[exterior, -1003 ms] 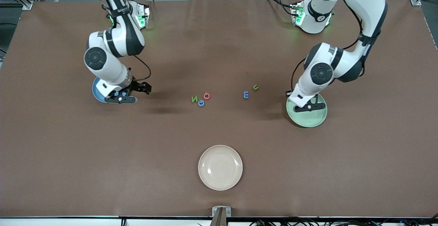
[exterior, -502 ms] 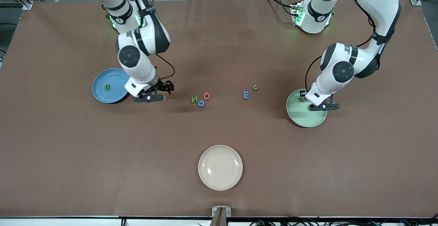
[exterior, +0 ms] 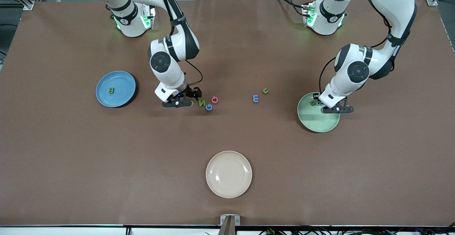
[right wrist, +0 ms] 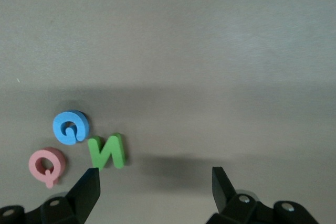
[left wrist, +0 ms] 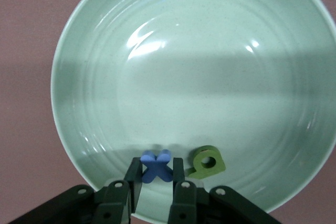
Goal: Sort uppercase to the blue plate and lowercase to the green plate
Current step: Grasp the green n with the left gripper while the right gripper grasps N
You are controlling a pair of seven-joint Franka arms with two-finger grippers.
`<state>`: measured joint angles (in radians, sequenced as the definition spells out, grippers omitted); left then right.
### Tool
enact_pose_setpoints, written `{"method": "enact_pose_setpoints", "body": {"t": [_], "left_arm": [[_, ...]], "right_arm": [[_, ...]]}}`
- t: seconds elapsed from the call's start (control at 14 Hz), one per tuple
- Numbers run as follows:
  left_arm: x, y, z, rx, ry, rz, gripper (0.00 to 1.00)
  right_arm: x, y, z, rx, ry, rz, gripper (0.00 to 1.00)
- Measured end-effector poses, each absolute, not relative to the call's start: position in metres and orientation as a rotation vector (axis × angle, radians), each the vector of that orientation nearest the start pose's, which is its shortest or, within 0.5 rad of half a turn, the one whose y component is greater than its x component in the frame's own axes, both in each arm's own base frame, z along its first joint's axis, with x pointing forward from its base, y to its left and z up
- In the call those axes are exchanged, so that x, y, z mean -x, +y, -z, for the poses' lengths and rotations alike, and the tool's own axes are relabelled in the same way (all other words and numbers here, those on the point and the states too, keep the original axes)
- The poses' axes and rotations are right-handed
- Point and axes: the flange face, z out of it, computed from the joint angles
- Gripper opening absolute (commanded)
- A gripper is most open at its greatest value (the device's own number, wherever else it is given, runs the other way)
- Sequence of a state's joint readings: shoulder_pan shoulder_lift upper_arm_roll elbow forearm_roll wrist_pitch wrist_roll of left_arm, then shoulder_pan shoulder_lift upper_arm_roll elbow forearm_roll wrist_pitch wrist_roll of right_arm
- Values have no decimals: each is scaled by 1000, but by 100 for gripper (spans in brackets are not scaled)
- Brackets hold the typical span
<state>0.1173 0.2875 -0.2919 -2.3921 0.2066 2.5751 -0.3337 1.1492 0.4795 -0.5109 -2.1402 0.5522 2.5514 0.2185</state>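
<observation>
Crossed from over the round sky-blue plate (exterior: 116,89), leaving the green foam B (exterior: 111,90) in it: right gripper (exterior: 177,103), jaws wide, now low beside the green foam N (right wrist: 106,151), blue foam G (right wrist: 71,127) and pink foam Q (right wrist: 47,164) mid-worktop. Two letters sorted, five remaining on the worktop. Left gripper (left wrist: 156,192) clamped on the small blue foam cross (left wrist: 156,166) over the pale mint-green plate (left wrist: 194,77), beside the green looped letter (left wrist: 208,162). Blue E-shape (exterior: 255,98) and green u (exterior: 265,91) unsorted, nearer the green plate.
</observation>
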Motion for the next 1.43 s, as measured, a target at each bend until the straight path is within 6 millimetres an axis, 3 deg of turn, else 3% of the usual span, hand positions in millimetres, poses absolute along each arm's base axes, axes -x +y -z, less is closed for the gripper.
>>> {"method": "enact_pose_setpoints", "body": {"t": [0.07, 0.14, 0.36, 0.5, 0.57, 0.79, 1.0, 1.43], "left_arm": [[-482, -94, -196, 3095, 25, -120, 69], [-482, -94, -195, 3095, 27, -121, 96], [-484, -98, -197, 3099, 37, -105, 99], [-488, -117, -205, 3111, 67, -74, 99], [-489, -134, -211, 3119, 45, -59, 99], [-480, -210, -232, 3146, -149, -26, 99], [-458, -271, -229, 3145, -302, -50, 99], [-430, -328, -192, 3124, -472, -171, 99]], "right_arm": [[-463, 336, -201, 3050, -9, 7, 91], [-463, 340, -199, 3043, 1, 14, 89], [-464, 351, -197, 3022, 26, 24, 88], [-465, 356, -194, 3021, 39, 25, 87], [-464, 359, -192, 3023, 48, 25, 86], [-463, 372, -181, 3040, 75, 27, 85], [-464, 377, -174, 3050, 81, 30, 85], [-462, 377, -173, 3052, 78, 23, 85]]}}
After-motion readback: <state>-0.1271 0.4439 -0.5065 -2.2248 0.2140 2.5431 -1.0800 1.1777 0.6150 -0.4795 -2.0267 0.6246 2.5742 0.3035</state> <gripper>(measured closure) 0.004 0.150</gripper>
